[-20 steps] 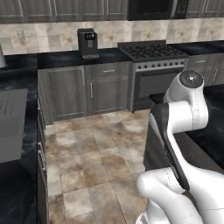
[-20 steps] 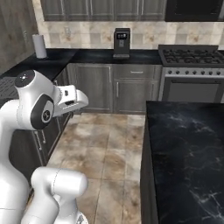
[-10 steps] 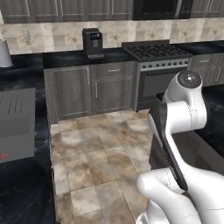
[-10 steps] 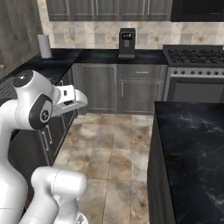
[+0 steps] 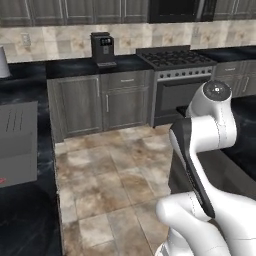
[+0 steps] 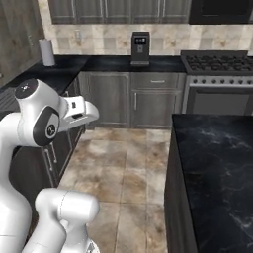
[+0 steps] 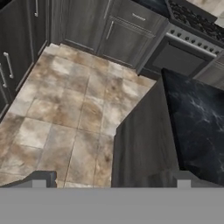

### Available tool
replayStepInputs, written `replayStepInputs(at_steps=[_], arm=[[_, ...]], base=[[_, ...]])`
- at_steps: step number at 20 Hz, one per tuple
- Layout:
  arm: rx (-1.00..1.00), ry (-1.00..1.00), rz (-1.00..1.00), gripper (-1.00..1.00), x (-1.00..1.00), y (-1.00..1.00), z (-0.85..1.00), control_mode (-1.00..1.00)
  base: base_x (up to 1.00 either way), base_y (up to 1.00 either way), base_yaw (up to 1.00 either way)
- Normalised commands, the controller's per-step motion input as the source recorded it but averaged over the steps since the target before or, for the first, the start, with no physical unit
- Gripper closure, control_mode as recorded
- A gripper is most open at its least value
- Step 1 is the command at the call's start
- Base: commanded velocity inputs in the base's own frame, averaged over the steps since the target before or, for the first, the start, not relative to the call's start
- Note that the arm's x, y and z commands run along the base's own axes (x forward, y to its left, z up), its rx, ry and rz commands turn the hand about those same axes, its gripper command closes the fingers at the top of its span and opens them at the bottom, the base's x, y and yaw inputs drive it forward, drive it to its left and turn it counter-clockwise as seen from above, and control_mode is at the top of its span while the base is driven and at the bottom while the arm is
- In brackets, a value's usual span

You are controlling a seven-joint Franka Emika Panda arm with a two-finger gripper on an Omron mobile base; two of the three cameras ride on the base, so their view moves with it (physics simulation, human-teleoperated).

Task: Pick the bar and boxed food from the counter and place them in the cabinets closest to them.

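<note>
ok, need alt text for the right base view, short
A white robot arm rises at lower left of a kitchen with a tan tiled floor. A black marble island fills the right side. Along the back counter stand a coffee machine and a paper towel roll, with a stove at right and wall cabinets above.

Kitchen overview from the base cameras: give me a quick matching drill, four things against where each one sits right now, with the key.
Things:
1. coffee machine
2. paper towel roll
3. stove
4. gripper

Places:
A. over the tiled floor, beside the island counter
B. far left end of the back counter
C. right of the coffee machine
D. back counter, against the tiled wall, above the drawer

Pairs: 1-D, 2-B, 3-C, 4-A
</note>
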Motion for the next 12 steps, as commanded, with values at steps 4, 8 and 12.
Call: replayStepInputs(at_steps=[4,8,12], arm=[[0.00,0.00,0.00,-1.00,0.00,0.00,0.00,1.00],[0.00,0.00,0.00,-1.00,0.00,0.00,0.00,1.00],[0.00,0.00,0.00,-1.00,0.00,0.00,0.00,1.00]], base=[[0.00,-0.03,-0.27],[0.00,0.00,-0.35],[0.00,0.00,-0.38]])
